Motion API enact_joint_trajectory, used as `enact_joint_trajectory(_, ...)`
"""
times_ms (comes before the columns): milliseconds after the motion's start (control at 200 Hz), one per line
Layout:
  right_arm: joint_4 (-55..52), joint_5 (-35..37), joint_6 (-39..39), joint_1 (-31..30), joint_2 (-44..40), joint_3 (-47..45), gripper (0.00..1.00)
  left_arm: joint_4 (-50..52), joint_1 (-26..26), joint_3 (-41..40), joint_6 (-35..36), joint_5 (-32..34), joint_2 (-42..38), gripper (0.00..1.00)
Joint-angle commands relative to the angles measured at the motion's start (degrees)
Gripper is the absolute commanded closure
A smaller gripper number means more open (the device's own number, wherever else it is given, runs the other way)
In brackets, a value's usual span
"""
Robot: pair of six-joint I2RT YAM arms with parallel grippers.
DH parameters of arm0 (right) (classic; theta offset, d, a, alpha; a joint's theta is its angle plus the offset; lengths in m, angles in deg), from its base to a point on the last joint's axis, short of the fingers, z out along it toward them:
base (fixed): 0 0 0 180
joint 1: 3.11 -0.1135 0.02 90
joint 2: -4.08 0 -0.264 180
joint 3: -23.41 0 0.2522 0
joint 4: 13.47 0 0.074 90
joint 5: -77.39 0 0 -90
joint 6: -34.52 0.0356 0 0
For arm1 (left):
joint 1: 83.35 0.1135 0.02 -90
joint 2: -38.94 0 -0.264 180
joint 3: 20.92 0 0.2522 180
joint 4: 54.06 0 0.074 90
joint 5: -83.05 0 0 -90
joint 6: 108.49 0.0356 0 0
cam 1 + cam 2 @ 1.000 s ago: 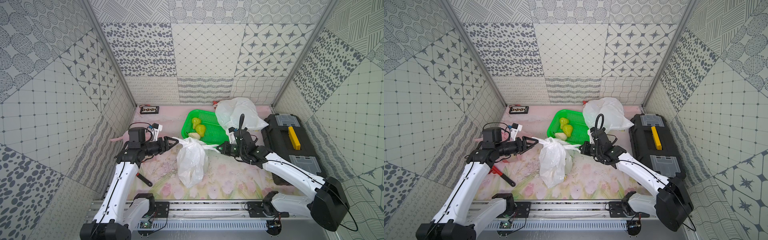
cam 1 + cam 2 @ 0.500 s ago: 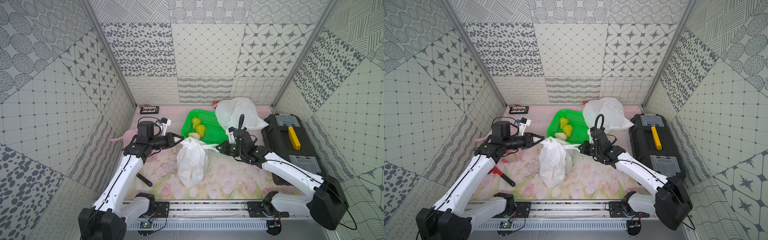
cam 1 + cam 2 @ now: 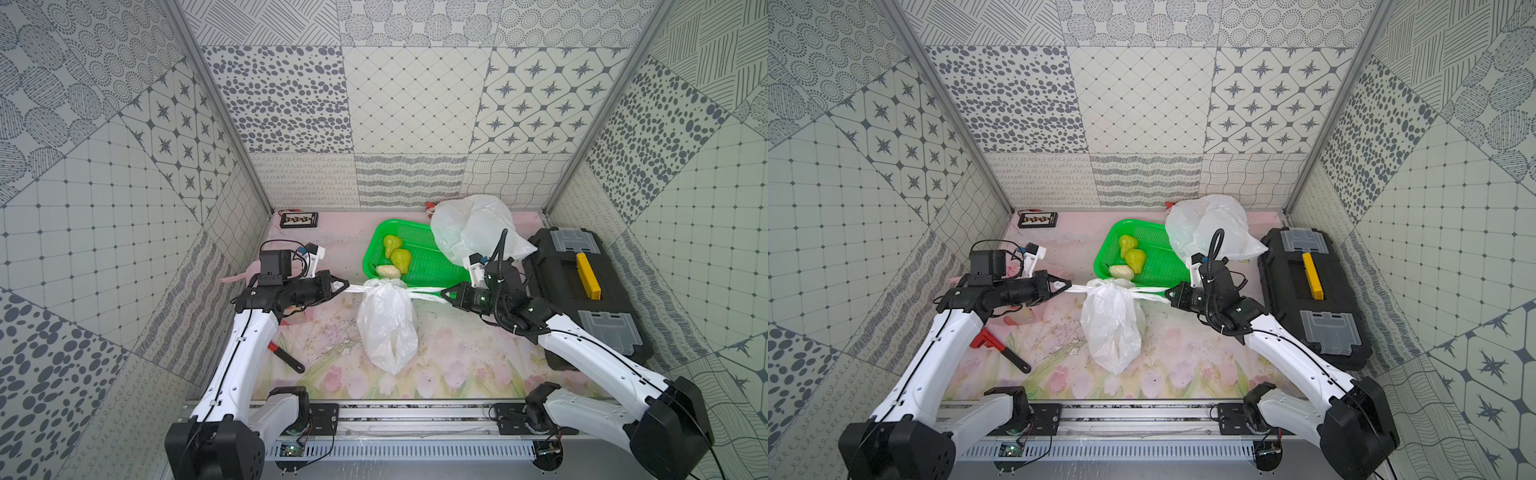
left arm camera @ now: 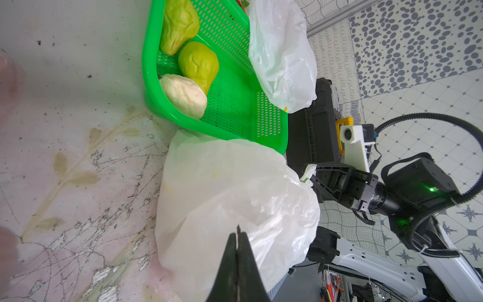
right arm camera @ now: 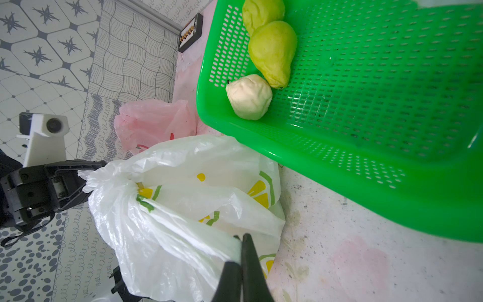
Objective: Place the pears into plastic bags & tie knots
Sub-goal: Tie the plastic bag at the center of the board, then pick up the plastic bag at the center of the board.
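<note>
On the floral pink surface, between left and right edges: filled white lemon-print plastic bag, neck gathered, handles pulled taut sideways. Left gripper clamped shut on one handle, right gripper clamped shut on the opposite one. Possible trouble: tearing the thin film through too hard a pull; a handle slipping out of a pinch and slackening the knot. Along the right edge, black toolbox, close beside the right arm. Toward the far edge, plain white plastic bag overlapping a perforated green plastic basket, just behind the filled bag, holding three unbagged pears. By the left edge, translucent pink plastic bag and red-handled wrench
</note>
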Motion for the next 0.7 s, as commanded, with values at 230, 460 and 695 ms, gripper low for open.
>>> enact_joint_trajectory(230, 2.2, 1.1, -2.4, -1.1, -0.8, 5.9, 0.50, 8.1, -8.0, 17.6, 8.5, 8.9, 0.3, 0.28)
enact_joint_trajectory(460, 0.9, 2.3, -4.4, 0.0, -3.1, 5.6, 0.45, 12.9, -20.3, 18.3, 17.8, 21.7, 7.1, 0.01)
enact_joint_trajectory(695, 0.7, 4.8, -4.0, 1.4, -5.5, 4.9, 0.41, 16.3, -32.3, 17.6, 24.3, 30.7, 13.3, 0.01)
